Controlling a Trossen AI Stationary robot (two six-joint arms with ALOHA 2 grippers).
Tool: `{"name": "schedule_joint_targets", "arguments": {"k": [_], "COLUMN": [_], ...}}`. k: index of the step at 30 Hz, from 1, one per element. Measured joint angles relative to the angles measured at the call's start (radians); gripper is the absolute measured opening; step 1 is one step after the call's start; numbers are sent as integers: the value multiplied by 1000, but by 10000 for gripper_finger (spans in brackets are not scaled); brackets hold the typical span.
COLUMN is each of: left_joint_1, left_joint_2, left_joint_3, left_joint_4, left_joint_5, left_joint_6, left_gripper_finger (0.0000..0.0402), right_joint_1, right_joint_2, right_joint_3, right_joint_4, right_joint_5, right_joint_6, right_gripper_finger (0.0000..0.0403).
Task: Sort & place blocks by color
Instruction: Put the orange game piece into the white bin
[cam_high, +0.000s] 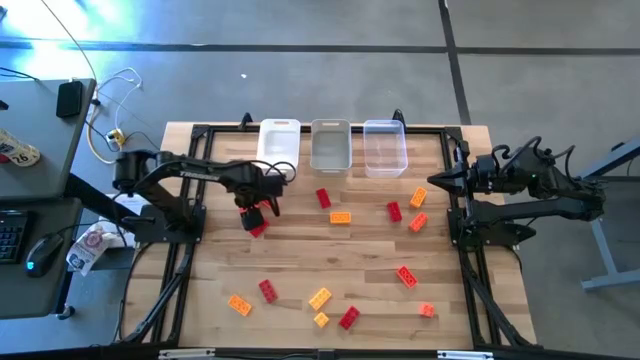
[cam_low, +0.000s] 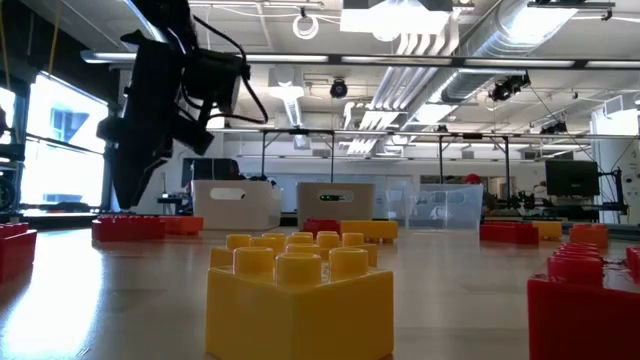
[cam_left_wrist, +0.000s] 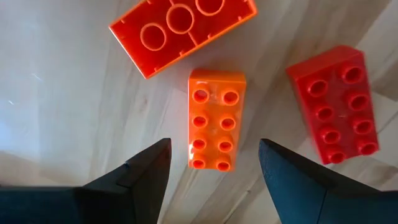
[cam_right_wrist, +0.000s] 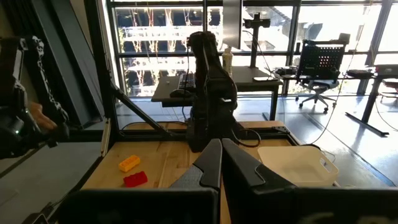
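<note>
My left gripper (cam_left_wrist: 211, 163) hangs over the wooden table (cam_high: 330, 250) with its jaws spread wide, straddling a small orange studded plastic brick (cam_left_wrist: 216, 119) that lies flat, studs up, between my fingertips (cam_left_wrist: 152, 165).

The risk, as I judge it, is in the crowding. A red studded brick (cam_left_wrist: 339, 102) lies just beside it on one side, tilted, and an upturned orange-red brick (cam_left_wrist: 182, 26) with its hollow underside showing sits close beyond the far end. If I drop askew, one finger could land on the red brick or nudge it, and I might pinch two colours at once or squirt the orange brick sideways.

My right gripper (cam_right_wrist: 221, 163) waits at the table's right edge, jaws pressed together, holding nothing.

Other bricks lie scattered over the table's middle and near side. Three white and clear plastic bins (cam_high: 331, 146) stand in a row at the far edge, apparently empty.
</note>
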Motion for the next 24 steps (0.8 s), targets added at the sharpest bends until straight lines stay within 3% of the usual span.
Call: {"name": "schedule_joint_targets", "arguments": {"k": [18, 24], "left_joint_1": [0, 0], "left_joint_2": [167, 173], "left_joint_3": [4, 4], "left_joint_4": [22, 23], "left_joint_5": [-17, -7], "left_joint_6": [-27, -26], "left_gripper_finger": [229, 184], "right_joint_1": [0, 0], "right_joint_2": [0, 0], "right_joint_3": [0, 0], "right_joint_4": [0, -1], "right_joint_5": [0, 0], "right_joint_6": [0, 0], "right_gripper_finger": [0, 0]}}
